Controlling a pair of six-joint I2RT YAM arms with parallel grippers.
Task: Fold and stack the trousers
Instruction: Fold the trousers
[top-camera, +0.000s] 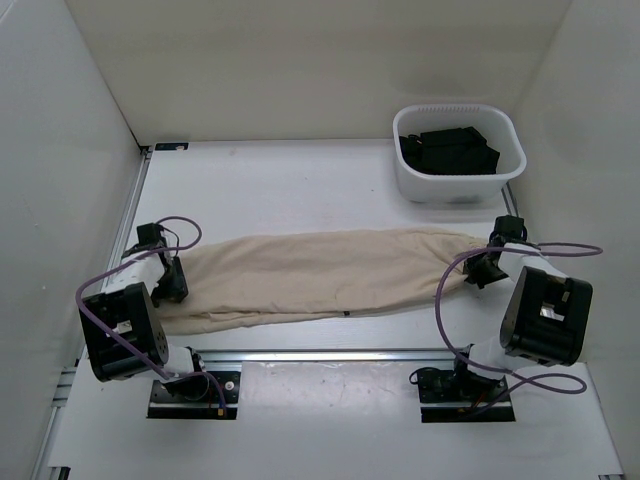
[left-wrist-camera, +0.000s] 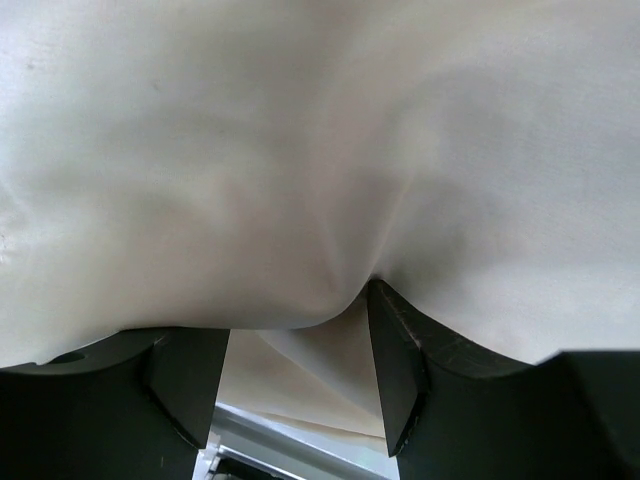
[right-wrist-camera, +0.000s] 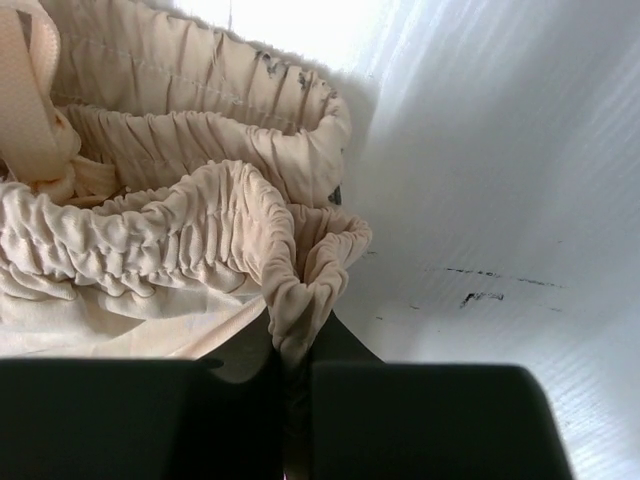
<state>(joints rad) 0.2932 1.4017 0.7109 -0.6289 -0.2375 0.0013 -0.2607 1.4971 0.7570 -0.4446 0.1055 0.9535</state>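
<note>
Trousers (top-camera: 320, 275) are laid out long across the middle of your counter (top-camera: 300, 180), beige cloth running left to right in a slightly curved strip, pretty flat with a few soft wrinkles. The gathered waistband (right-wrist-camera: 170, 215) is at the right end, and that's where your right claw (right-wrist-camera: 295, 350) sits: its jaws are squeezed nearly together with a fold of that elastic edge pinched between them, so it's holding the trousers at the waist. In the right wrist view you can also see a flat drawstring (right-wrist-camera: 40, 90) bunched up at the left, just inside the waist opening. Over on the other end, your left claw (top-camera: 170, 280) is right at the leg end of the cloth. From its wrist camera the fingers (left-wrist-camera: 395, 370) stand apart with a clear gap, and the fabric drapes over the tips and sags a bit down between them, so it's spread and not pinching anything that I can see. At the back right of the counter, well apart from the trousers, there's a white basket (top-camera: 450, 190) with black garments (top-camera: 450, 150) folded inside it.
</note>
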